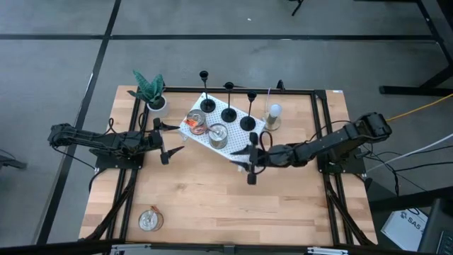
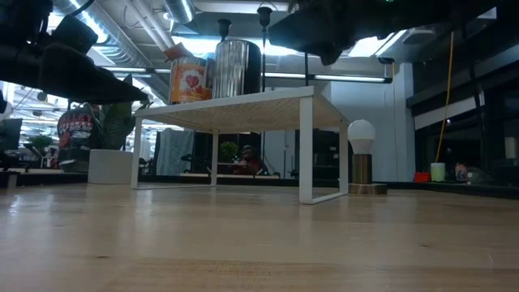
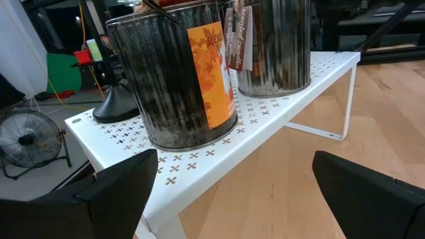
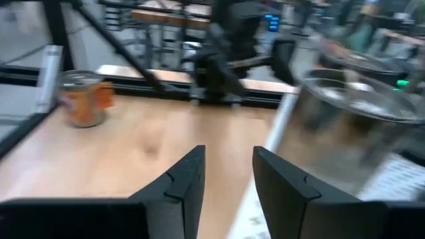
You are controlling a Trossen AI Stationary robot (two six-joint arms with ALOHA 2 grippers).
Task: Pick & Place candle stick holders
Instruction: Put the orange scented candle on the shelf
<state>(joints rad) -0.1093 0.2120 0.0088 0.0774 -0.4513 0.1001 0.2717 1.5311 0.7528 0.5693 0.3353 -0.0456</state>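
Just ahead of the left gripper, found a white shelf standing on the wooden table. Held that gripper low beside the shelf's near end, fingers spread wide, clasping nothing. Saw two cans on the shelf closest to it: one with an orange label, one plain silver. Noted the three black candle holders upright in a row along the shelf's far edge, behind the cans from that gripper, each apart from its neighbour; caught only the round foot and stem of the nearest holder past the orange can.

Kept the right gripper at the shelf's other end, near the corner by the silver can, fingers parted by a narrow gap and empty. Left all three holders untouched by either gripper.

Off to the side of the shelf, beyond the last holder, spotted a bulb lamp; behind the left gripper, a potted plant; well away at the table's front, a third can.
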